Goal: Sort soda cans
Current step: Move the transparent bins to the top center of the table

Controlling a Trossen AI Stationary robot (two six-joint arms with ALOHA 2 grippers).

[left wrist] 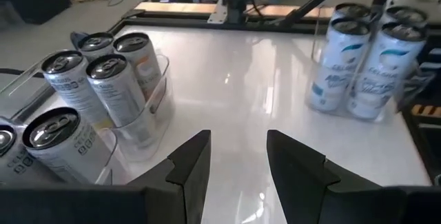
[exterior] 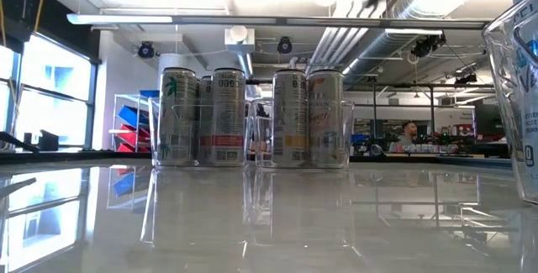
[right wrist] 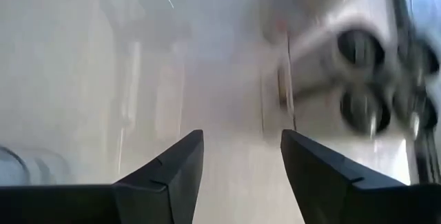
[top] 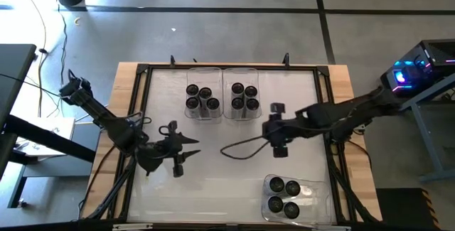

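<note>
white table [top: 227, 181] | soda cans [top: 244, 97] in bins | left claw [left wrist: 238, 156] released, empty | right claw [right wrist: 241, 156] released, empty

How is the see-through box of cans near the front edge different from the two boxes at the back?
The front bin stands alone by the table's near right corner; the back bins stand side by side at the far edge. The right gripper hangs closer to the back bins. Shared: all are clear plastic, each holding four dark-topped soda cans.

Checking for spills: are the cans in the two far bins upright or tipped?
Upright: the cans stand on their bases in the low view, round tops up in the high view.
</note>
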